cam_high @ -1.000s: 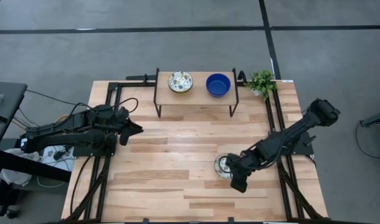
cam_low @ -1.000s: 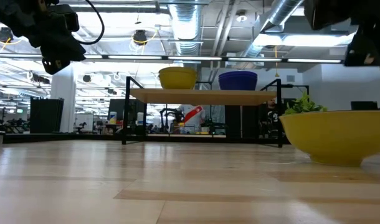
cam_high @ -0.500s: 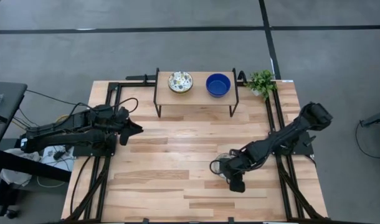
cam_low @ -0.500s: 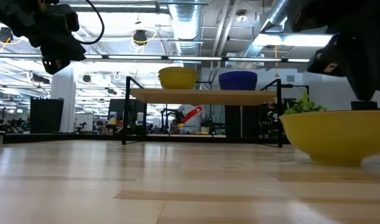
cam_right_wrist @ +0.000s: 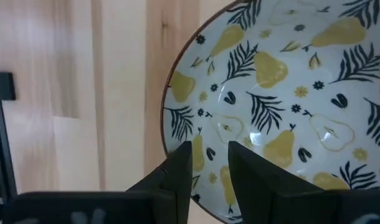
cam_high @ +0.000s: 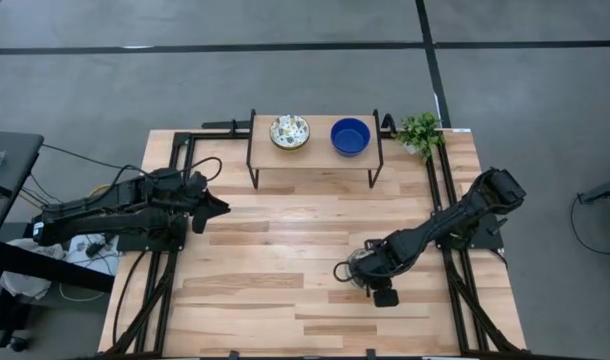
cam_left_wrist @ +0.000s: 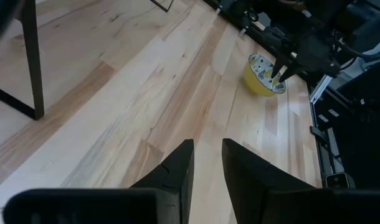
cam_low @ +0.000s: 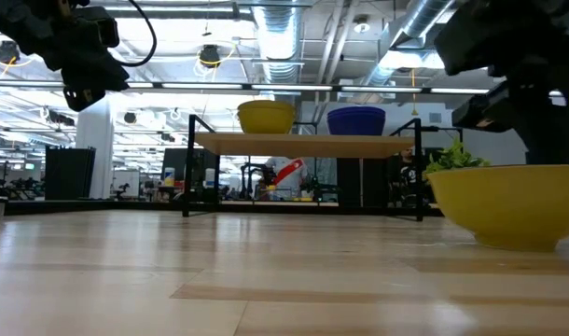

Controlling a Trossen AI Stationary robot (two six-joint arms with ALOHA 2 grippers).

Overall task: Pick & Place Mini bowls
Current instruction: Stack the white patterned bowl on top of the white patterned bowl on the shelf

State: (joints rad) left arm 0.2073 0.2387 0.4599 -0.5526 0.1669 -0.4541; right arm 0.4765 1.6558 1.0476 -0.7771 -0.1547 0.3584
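Observation:
One mini bowl (cam_high: pixel 351 266) stands on its base on the table's near right part; it is yellow outside (cam_low: pixel 508 207) and white inside with pears and leaves (cam_right_wrist: pixel 283 106). My right gripper (cam_high: pixel 361 272) (cam_right_wrist: pixel 209 149) is down at this bowl's rim, part open. A like patterned bowl (cam_high: pixel 290 131) and a blue bowl (cam_high: pixel 350 137) stand on a low shelf (cam_high: pixel 313 152) at the far edge. My left gripper (cam_high: pixel 221 207) (cam_left_wrist: pixel 207 144) waits at the table's left, held above the wood with its fingers close together. My right gripper is over the mini bowl near its rim (cam_right_wrist: pixel 169 127), on the bowl's near-right side. Both fingers are over the bowl's inside. The fingers come slanting down from the right. The bowl's base is on the table.
A small green plant (cam_high: pixel 419 132) stands at the far right corner beside the shelf. Black frame rails (cam_high: pixel 453 250) run along the table's left and right sides. Bare wood (cam_high: pixel 275 260) lies between the two arms.
My right gripper has moved down over the bowl on the table, now covering most of it in the high view. The bowl has shifted slightly on the table.

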